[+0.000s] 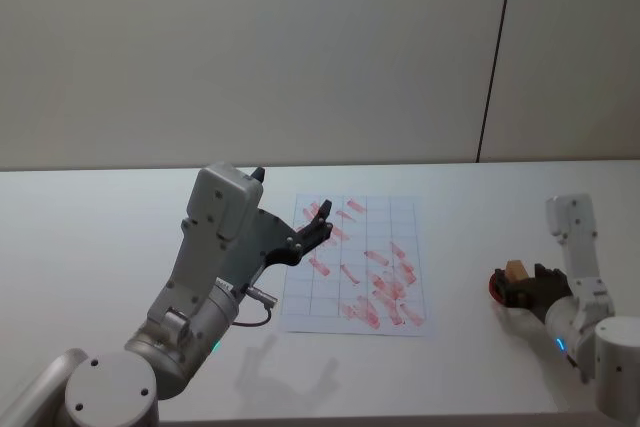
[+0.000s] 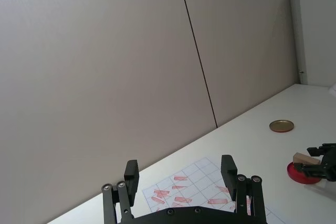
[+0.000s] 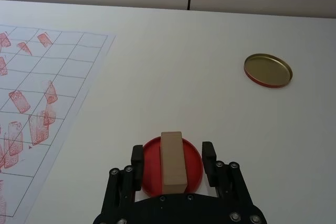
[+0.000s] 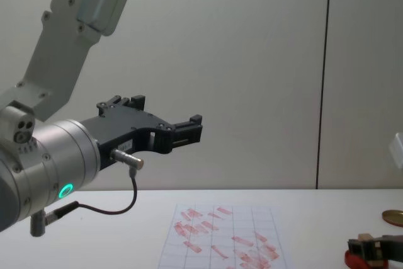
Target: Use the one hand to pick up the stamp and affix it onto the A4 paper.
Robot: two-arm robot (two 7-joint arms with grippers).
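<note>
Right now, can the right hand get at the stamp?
Probably yes. The right hand is open, a finger either side of the stamp on the red ink pad, nothing between. Left hand hangs above the A4 paper.

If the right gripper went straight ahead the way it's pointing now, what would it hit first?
Probably the stamp: it lies on the red ink pad, between the open fingers of the right gripper. The fingertips might touch the pad first; their height above it is unclear.
</note>
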